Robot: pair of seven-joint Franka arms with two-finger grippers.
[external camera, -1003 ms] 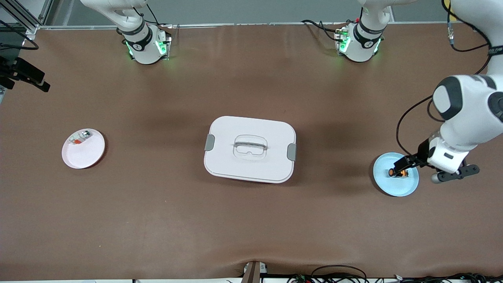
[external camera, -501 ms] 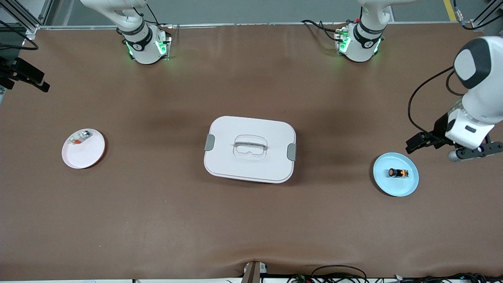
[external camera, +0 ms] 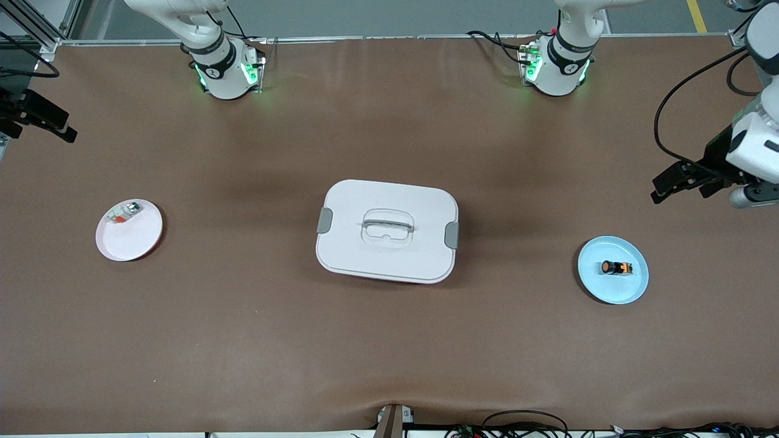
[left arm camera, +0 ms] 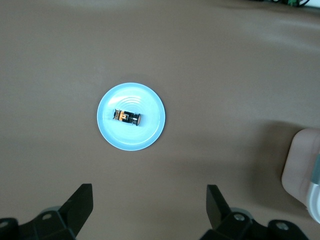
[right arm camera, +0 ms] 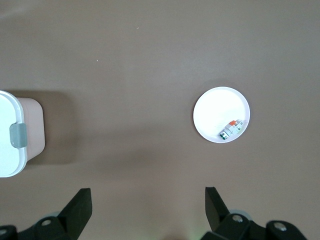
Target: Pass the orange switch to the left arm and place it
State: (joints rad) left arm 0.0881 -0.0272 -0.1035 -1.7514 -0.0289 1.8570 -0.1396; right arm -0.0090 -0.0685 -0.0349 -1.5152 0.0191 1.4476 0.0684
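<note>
Left gripper (external camera: 669,185): raised over bare table, fingers apart, empty. Orange switch (external camera: 616,267): lying sideways on blue plate (external camera: 633,289).

The brown counter (external camera: 243,340) carried a white box (external camera: 387,231) mid-way, a white plate (external camera: 137,240) toward the right arm's end and a blue plate (external camera: 614,286) toward the left arm's end.

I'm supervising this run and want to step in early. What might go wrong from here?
1. The orange switch is tiny and lies loose on the blue plate; a slightly off grasp may knock it away.
2. The left gripper hangs open, high above the table, so the descent must be aimed well.
3. The box sits between both plates; a low carry toward the white plate may clip it.
</note>
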